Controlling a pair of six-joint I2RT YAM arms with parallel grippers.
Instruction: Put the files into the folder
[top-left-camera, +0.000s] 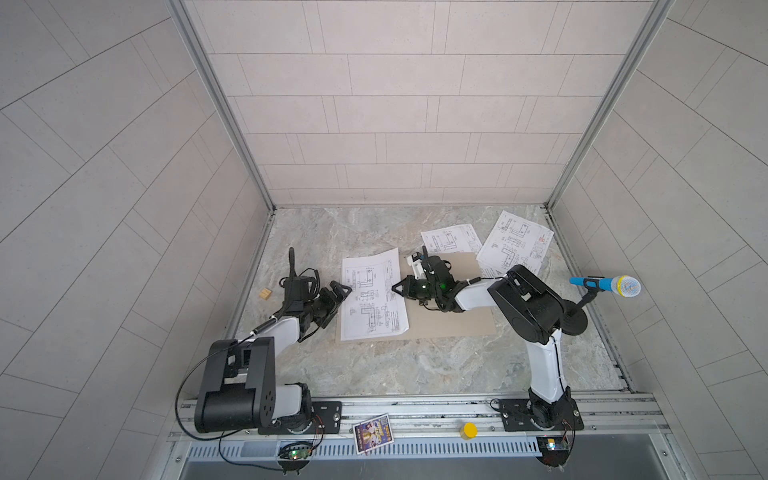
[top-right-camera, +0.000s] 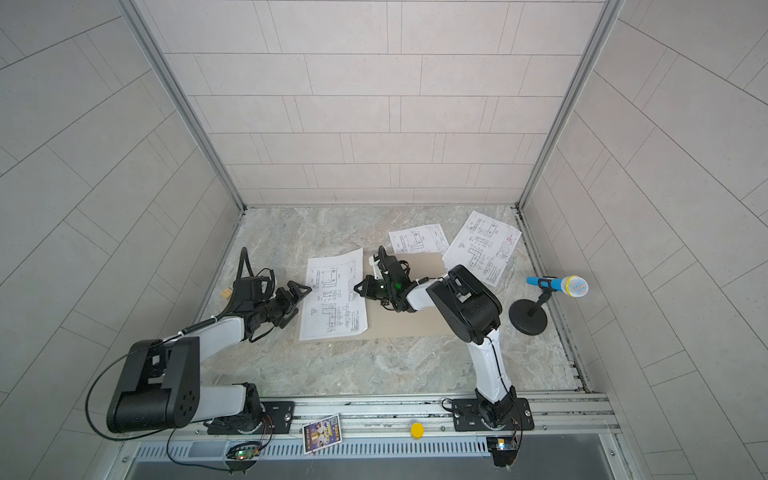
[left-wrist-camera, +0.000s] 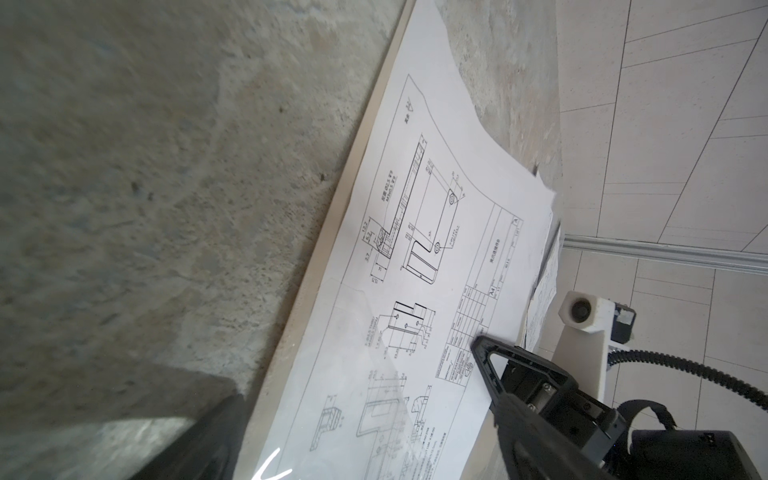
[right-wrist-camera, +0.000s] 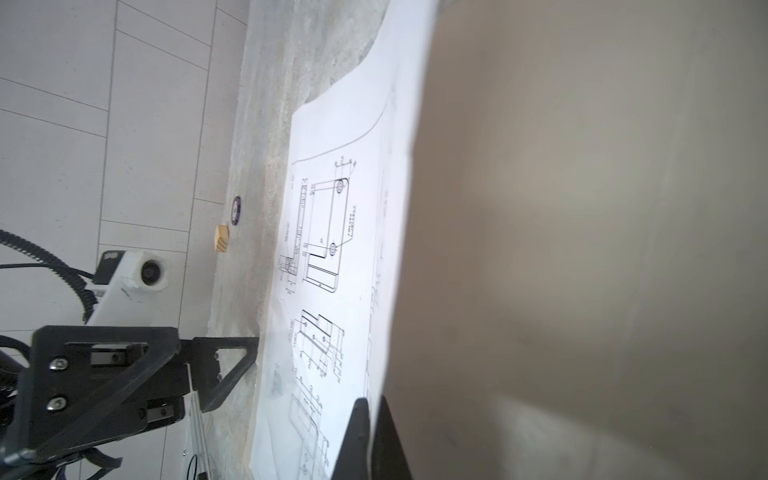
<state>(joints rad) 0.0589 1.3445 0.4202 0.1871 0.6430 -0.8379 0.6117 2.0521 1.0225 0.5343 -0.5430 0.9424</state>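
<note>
- Sheet (top-left-camera: 372, 295), centre frame, on folder (top-left-camera: 453, 324): judged light, limp, easily creased.
- Its right edge is pinched by right jaws, closed; left jaws are spread wide, empty.

The files (top-left-camera: 372, 299) showed white with black line drawings, and one sheet (top-left-camera: 515, 245) carried a small red mark. The folder (top-left-camera: 451, 324) was plain tan, the worktop (top-left-camera: 415, 365) veined grey marble. And the microphone (top-left-camera: 604, 284) — blue handle, yellow band, speckled head.

Matt paper files (top-left-camera: 372, 299); matt cardboard folder (top-left-camera: 453, 324); stone-look tabletop (top-left-camera: 415, 365).
</note>
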